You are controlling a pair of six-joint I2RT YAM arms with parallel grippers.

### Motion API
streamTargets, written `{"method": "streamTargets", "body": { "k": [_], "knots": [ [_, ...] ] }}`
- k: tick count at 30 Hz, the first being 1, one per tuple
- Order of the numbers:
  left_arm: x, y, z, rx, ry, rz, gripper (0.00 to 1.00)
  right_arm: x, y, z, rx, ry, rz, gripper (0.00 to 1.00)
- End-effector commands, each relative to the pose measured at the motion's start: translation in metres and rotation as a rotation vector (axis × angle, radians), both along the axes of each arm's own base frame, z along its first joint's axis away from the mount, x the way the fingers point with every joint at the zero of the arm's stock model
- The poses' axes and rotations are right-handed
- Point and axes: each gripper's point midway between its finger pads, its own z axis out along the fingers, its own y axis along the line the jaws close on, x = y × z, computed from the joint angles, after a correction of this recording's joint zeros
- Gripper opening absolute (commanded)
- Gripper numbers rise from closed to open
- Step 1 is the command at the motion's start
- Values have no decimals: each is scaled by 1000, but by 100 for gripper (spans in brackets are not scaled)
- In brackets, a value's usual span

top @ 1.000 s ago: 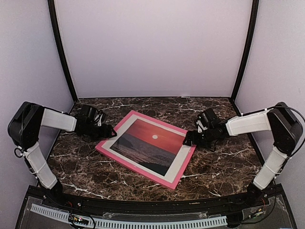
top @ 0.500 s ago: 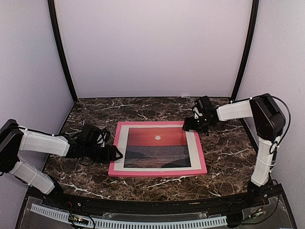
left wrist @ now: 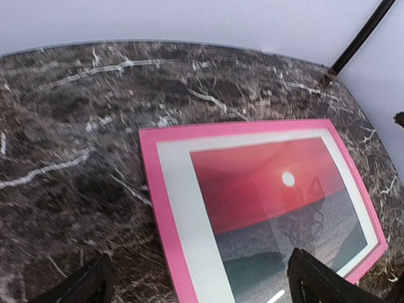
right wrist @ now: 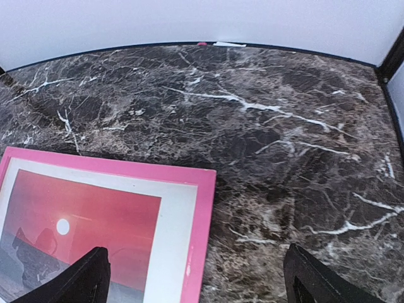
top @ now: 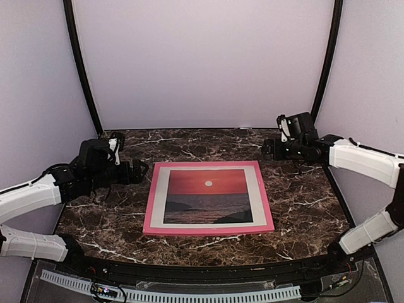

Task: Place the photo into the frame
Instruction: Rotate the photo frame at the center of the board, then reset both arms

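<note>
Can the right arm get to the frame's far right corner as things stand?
Probably yes. The right gripper hangs open just beyond that corner of the frame, with only bare table between them.

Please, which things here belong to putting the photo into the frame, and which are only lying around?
Job: photo, lying inside the frame; pink frame.
Other: white mat bordering the photo; marble table underneath.
</note>
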Motion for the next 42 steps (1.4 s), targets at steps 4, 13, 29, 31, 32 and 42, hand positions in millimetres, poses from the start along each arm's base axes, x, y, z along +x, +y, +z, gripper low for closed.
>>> {"method": "streamTargets", "body": {
  "k": [4,13,29,31,32,42],
  "knots": [
    [7,57,77,162,-265,171,99,-38,-42,30,-70,-115,-64,97],
    [-3,83,119,242,-339,217,99,-76,-59,72,-4,-248,-40,99],
    [-12,94,109,323,-370,203,99,-86,-81,77,-36,-272,-124,99],
    [-13,94,109,323,-369,203,99,-87,-83,79,-35,-278,-128,99],
    [-13,94,108,323,-368,204,99,-88,-83,79,-32,-280,-128,98],
    [-14,96,106,329,-359,211,99,-88,-83,77,-29,-276,-129,99]
  ]
}}
